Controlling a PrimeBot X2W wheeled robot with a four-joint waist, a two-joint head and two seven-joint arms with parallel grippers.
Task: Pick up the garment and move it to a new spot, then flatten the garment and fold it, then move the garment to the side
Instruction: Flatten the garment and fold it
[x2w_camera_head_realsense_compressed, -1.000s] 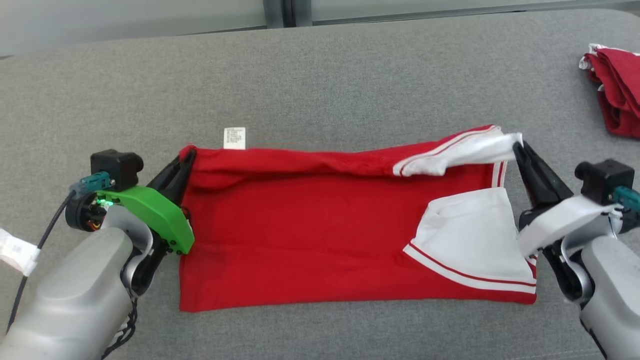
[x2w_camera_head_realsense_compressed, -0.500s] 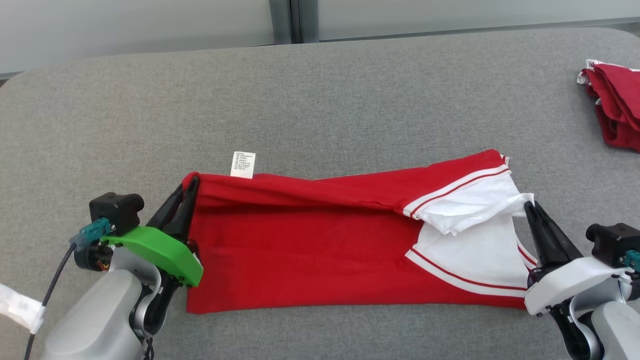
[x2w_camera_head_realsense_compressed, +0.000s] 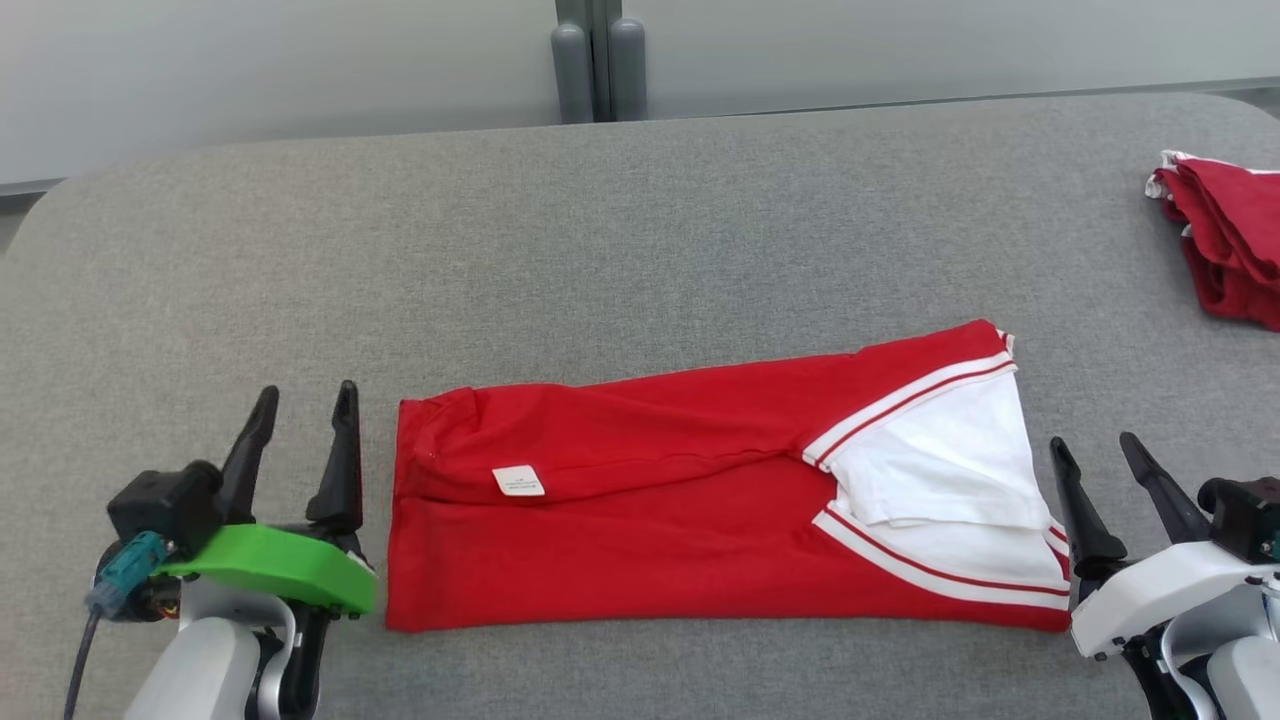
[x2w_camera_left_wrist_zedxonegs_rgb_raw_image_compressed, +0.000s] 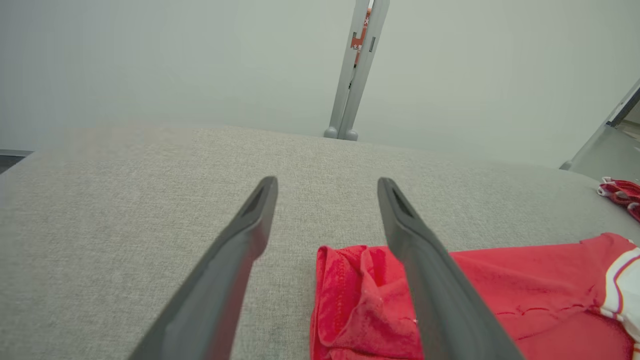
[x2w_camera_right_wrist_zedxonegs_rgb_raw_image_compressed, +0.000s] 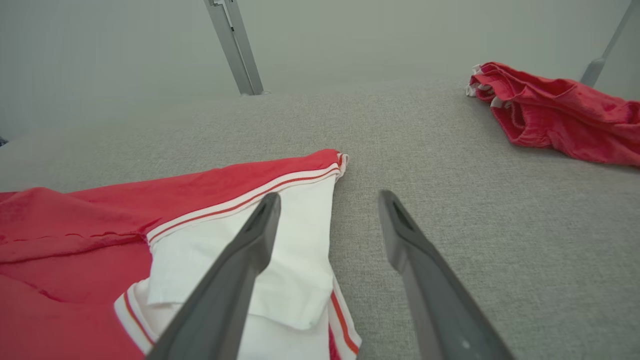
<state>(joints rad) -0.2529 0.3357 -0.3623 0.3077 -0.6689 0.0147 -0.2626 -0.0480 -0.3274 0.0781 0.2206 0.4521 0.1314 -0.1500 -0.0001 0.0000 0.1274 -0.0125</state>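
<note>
The garment (x2w_camera_head_realsense_compressed: 650, 500) is a red shirt with white, red-striped sleeves, lying folded into a long band on the grey table (x2w_camera_head_realsense_compressed: 600, 250); a small white label shows on its left part. My left gripper (x2w_camera_head_realsense_compressed: 305, 400) stands open just off the garment's left end, with nothing between its fingers. Seen from the left wrist, the garment's bunched left end (x2w_camera_left_wrist_zedxonegs_rgb_raw_image_compressed: 360, 300) lies beside and under the right-hand finger (x2w_camera_left_wrist_zedxonegs_rgb_raw_image_compressed: 425, 265) of the left gripper (x2w_camera_left_wrist_zedxonegs_rgb_raw_image_compressed: 327, 182). My right gripper (x2w_camera_head_realsense_compressed: 1095, 445) stands open off the white sleeve end; from the right wrist, the white sleeve (x2w_camera_right_wrist_zedxonegs_rgb_raw_image_compressed: 280, 260) lies under the left-hand finger of the right gripper (x2w_camera_right_wrist_zedxonegs_rgb_raw_image_compressed: 330, 197).
A second red and white cloth pile (x2w_camera_head_realsense_compressed: 1225, 240) lies at the table's far right edge, also seen as a crumpled pile (x2w_camera_right_wrist_zedxonegs_rgb_raw_image_compressed: 555, 110) from the right wrist. A grey post (x2w_camera_head_realsense_compressed: 595, 60) stands behind the table against a pale wall.
Both grippers have let go of the garment's far edge and opened, drawing back toward me. The folded-over edge has dropped onto the garment. The head camera has tilted, shifting the whole picture.
</note>
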